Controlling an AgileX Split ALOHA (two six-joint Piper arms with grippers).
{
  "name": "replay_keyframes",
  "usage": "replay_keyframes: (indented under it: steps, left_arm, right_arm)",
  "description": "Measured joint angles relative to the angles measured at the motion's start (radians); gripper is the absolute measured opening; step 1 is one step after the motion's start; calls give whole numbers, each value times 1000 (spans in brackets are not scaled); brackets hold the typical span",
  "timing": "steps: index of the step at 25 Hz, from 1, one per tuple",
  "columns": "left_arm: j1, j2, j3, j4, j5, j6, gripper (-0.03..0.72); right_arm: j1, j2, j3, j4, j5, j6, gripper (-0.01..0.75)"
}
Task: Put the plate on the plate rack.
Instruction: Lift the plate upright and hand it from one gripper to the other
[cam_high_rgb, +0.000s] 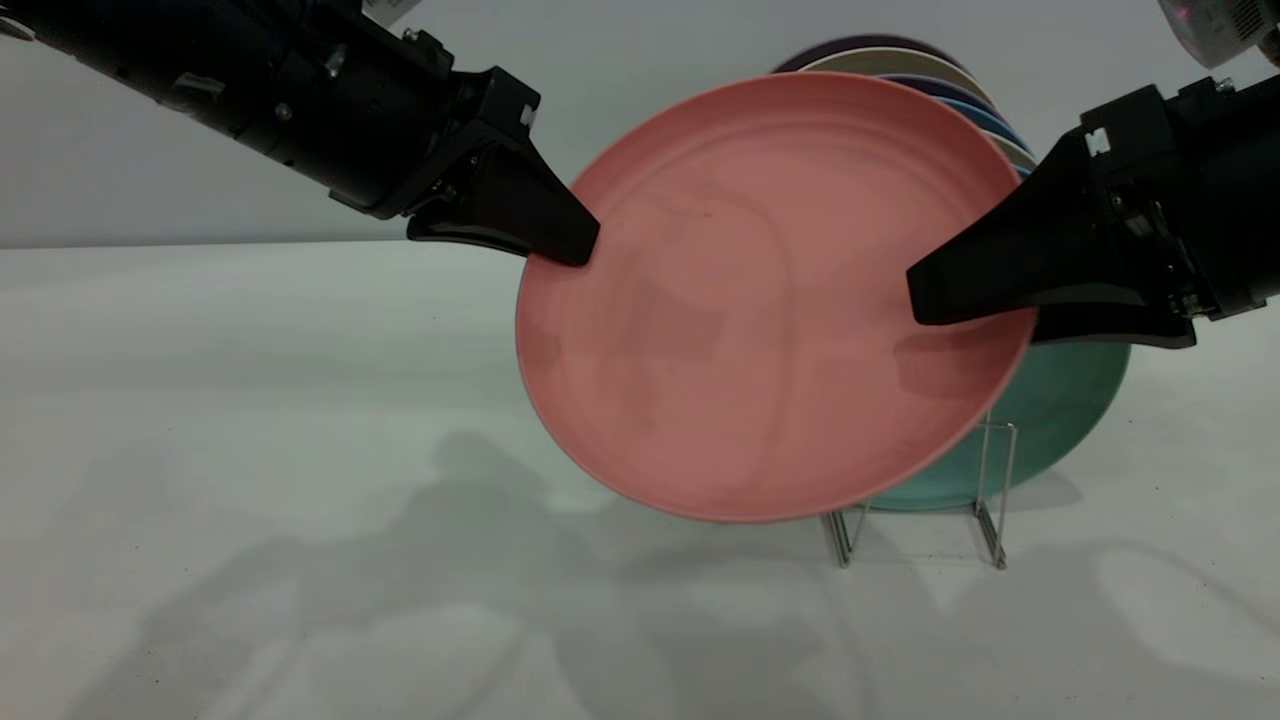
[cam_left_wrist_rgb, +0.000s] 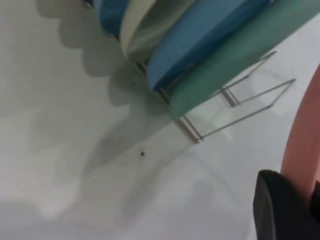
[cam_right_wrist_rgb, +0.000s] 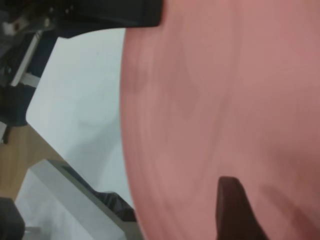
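The salmon-pink plate (cam_high_rgb: 770, 300) is held upright in the air, tilted, in front of the wire plate rack (cam_high_rgb: 985, 500). My left gripper (cam_high_rgb: 575, 245) is shut on the plate's left rim. My right gripper (cam_high_rgb: 925, 300) is closing on its right rim, one finger across the plate's face. In the left wrist view the plate's edge (cam_left_wrist_rgb: 302, 150) shows beside my finger (cam_left_wrist_rgb: 280, 210), with the rack's front loops (cam_left_wrist_rgb: 240, 107) beyond. In the right wrist view the plate (cam_right_wrist_rgb: 230, 110) fills most of the frame behind my finger (cam_right_wrist_rgb: 232, 210).
A teal-green plate (cam_high_rgb: 1050, 420) stands in the rack right behind the pink one, with blue, cream and purple plates (cam_high_rgb: 930, 80) farther back. In the left wrist view the teal plate (cam_left_wrist_rgb: 235, 55) and a blue plate (cam_left_wrist_rgb: 195, 40) lean in the rack. White tabletop (cam_high_rgb: 250, 450) lies to the left.
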Motion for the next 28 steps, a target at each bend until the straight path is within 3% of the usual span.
replay_keyframes:
  steps: [8, 11, 14, 20, 24, 28]
  left_arm:
    - [0, 0, 0, -8, 49, 9, 18]
    - [0, 0, 0, -11, 50, 19, 18]
    - [0, 0, 0, -11, 53, 27, 19]
    - [1, 0, 0, -11, 59, 30, 48]
    - [0, -13, 1, -11, 80, 27, 171]
    - [0, -47, 5, -11, 82, 27, 367]
  right_arm:
    - [0, 51, 0, 25, -2, -22, 362]
    - [0, 68, 0, 32, 3, -47, 257]
    - [-1, 70, 0, 46, 9, -78, 102]
    - [-1, 68, -12, 23, -2, -96, 102]
    - [-1, 40, -53, -106, -26, -50, 102]
    - [-1, -3, -109, -281, -48, 46, 102]
